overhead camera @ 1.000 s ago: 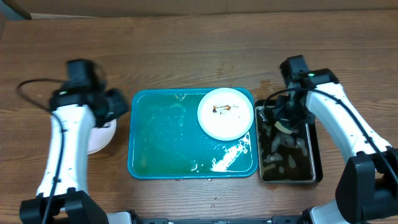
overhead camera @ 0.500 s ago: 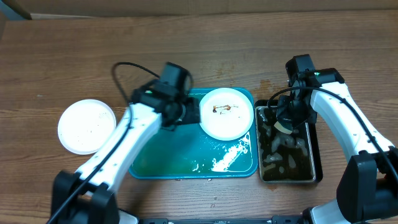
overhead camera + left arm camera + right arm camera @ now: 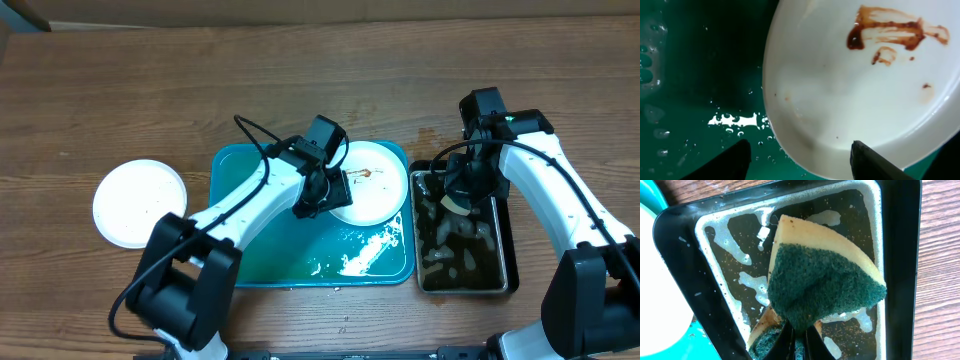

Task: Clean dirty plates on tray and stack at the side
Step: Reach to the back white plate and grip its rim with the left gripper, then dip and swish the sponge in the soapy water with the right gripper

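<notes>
On the wooden table (image 3: 300, 60), my left gripper (image 3: 800, 160) hangs open over the edge of the smeared plate (image 3: 850, 100) in the wet teal tray (image 3: 250, 235), where I fear a slippery rim could skid free, while my right gripper (image 3: 799, 342) is clenched on the sponge (image 3: 825, 280).

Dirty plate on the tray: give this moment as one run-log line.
left gripper: open, above dirty plate edge | right gripper: shut on sponge, over black tray

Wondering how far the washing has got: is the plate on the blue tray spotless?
No, the plate on the tray has a brown smear on its face.
</notes>
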`<state>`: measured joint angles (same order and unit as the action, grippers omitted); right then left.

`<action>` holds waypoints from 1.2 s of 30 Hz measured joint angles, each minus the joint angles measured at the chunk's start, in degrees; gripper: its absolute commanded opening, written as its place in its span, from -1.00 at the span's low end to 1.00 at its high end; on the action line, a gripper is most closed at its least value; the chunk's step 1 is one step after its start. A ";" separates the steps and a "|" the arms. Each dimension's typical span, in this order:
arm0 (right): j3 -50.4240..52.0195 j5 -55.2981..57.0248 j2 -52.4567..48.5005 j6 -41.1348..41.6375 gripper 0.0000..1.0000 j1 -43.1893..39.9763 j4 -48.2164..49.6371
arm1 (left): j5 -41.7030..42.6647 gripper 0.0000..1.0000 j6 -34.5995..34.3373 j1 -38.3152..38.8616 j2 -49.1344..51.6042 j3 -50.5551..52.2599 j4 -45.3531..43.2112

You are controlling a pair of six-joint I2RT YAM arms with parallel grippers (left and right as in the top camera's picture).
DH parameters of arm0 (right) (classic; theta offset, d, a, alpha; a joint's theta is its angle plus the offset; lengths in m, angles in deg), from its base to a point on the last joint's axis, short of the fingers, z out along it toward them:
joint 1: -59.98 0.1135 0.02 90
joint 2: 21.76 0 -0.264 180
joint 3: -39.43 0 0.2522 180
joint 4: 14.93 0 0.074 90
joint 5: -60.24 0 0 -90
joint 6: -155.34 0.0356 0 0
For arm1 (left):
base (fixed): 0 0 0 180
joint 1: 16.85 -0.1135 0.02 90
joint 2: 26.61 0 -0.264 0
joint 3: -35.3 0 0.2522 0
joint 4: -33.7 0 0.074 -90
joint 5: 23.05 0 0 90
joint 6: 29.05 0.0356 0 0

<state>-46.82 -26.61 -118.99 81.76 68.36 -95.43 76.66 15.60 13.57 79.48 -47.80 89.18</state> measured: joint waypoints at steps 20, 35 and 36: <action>0.00 -5.60 0.00 -10.80 -0.92 0.02 0.66 | -6.14 -0.46 1.62 -1.31 3.54 -0.04 6.64; 18.71 -9.90 0.24 -19.12 -0.92 0.02 22.45 | -6.99 -0.91 15.37 -11.56 3.08 -0.42 10.58; 20.20 -10.23 0.90 -17.18 -0.92 0.00 24.26 | -7.02 -0.90 15.56 -11.54 3.08 -0.42 10.58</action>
<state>-26.63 -36.83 -118.09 64.58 68.36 -71.17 69.64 31.17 2.03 82.56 -48.22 99.76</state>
